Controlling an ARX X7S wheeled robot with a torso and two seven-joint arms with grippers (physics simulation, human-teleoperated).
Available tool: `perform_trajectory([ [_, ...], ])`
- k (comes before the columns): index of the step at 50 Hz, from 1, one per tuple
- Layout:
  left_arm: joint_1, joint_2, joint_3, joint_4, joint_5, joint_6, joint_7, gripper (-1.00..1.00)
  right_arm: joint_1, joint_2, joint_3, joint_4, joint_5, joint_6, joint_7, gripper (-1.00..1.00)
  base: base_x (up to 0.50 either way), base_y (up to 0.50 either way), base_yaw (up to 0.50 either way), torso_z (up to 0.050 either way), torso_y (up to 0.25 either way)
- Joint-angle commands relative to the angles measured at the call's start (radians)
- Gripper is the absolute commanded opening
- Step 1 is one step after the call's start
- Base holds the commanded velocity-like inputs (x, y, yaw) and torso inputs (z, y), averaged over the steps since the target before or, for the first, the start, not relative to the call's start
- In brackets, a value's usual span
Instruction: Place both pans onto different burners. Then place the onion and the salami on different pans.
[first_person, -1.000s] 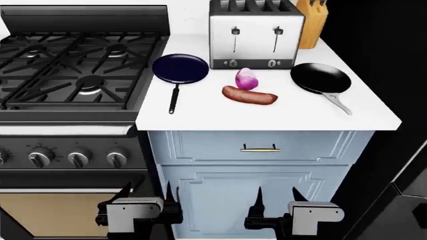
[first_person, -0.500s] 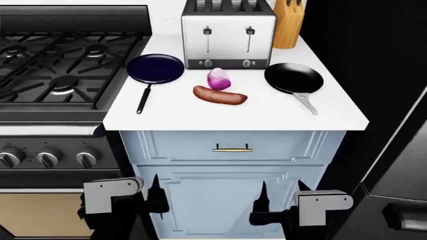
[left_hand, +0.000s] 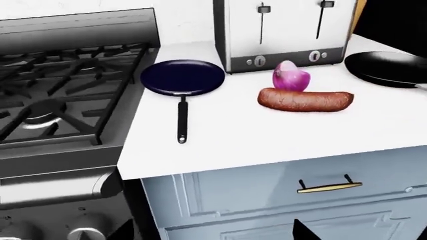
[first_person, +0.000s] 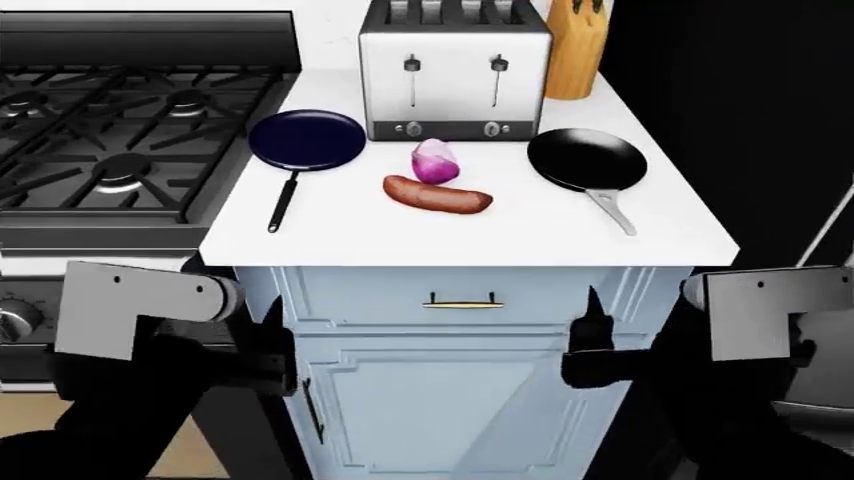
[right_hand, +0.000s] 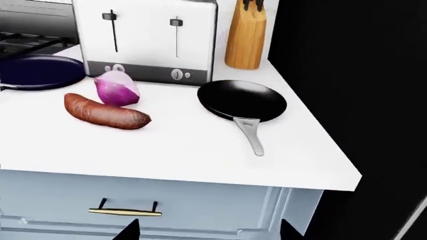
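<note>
The navy pan (first_person: 308, 139) and the black pan (first_person: 587, 158) sit on the white counter (first_person: 534, 235), above and ahead of both grippers, with the onion (first_person: 435, 160) touching the salami (first_person: 437, 194) between them, so nothing is on the burners (first_person: 123, 170) yet. The left gripper (first_person: 274, 345) and right gripper (first_person: 587, 340) hang empty before the cabinet (first_person: 454, 380), jaws parted, apparently poised to reach up for the pans.
</note>
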Motion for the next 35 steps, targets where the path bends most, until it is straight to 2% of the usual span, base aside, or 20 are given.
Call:
perform_trajectory([
  [1, -0.147, -0.113, 0.032, 0.021, -0.307, -0.044, -0.257, 1.00, 0.175, 0.110, 0.113, -0.031, 0.529, 0.131, 0.385, 1.00, 0.50, -0.13, 0.00, 0.000, 0.000],
  [18, -0.177, -0.138, 0.073, 0.029, -0.305, -0.018, -0.262, 1.00, 0.169, 0.125, 0.053, -0.034, 0.494, 0.091, 0.374, 1.00, 0.50, -0.13, 0.00, 0.000, 0.000],
  [35, -0.183, -0.164, 0.089, 0.042, -0.312, 0.010, -0.267, 1.00, 0.178, 0.149, 0.008, -0.021, 0.506, 0.064, 0.398, 1.00, 0.50, 0.00, 0.00, 0.000, 0.001],
])
